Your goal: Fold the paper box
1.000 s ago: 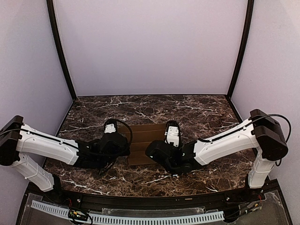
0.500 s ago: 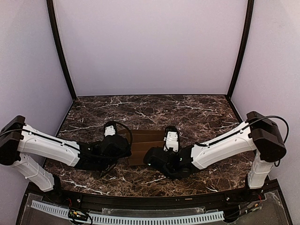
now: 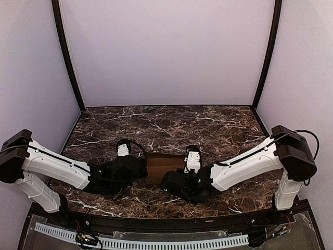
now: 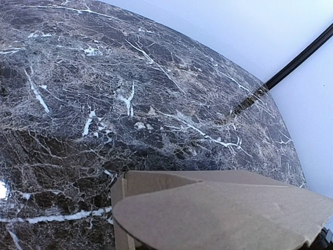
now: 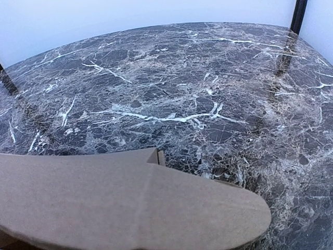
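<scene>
One box lies on the surface between the two arms. Two units, left end effector and right end effector, flank it, both closed; grip unconfirmed.

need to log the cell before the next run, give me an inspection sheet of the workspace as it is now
surface: dark marble-pattern table, no spills seen
job's things: paper box, tan cardboard, lying between the two arms; a rounded flap fills the bottom of each wrist view
clutter: nothing seen
grippers: left pincer and right pincer both shut, at opposite sides of the box; fingertips hidden by cardboard, so a grip cannot be confirmed
cables: black wrist cable looping over the left arm; black shoulder cable arcing over the right arm
surroundings: plain pale walls, black corner posts
</scene>
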Controlling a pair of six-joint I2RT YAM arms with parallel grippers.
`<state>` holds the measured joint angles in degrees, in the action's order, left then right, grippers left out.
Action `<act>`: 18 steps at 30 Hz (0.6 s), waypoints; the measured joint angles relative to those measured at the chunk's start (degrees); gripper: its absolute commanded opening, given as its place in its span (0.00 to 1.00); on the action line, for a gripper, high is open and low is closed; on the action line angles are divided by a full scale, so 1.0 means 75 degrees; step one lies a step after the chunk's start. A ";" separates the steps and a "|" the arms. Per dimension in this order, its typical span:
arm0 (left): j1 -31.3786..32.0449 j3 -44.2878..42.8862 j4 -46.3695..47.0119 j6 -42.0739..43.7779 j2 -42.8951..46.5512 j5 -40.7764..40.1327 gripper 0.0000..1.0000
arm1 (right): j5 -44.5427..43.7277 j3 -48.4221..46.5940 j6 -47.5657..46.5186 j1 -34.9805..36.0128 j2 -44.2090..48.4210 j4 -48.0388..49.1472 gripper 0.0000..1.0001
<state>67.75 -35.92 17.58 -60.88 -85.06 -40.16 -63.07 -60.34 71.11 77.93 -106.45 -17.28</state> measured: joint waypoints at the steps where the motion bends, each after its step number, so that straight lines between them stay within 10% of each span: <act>1: 0.0015 0.0032 0.0076 -0.0017 0.0000 0.0000 0.01 | 0.0000 0.0000 0.0058 0.0009 -0.0006 -0.0047 0.00; 18: 0.0125 0.0047 0.0423 -0.0023 -0.0093 0.0152 0.01 | -0.0035 -0.0047 0.0283 0.0035 -0.0079 -0.0449 0.00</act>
<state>68.69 -35.57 20.75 -61.06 -85.76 -39.03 -63.33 -60.69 73.23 78.19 -107.04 -20.64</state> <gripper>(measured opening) 0.009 0.004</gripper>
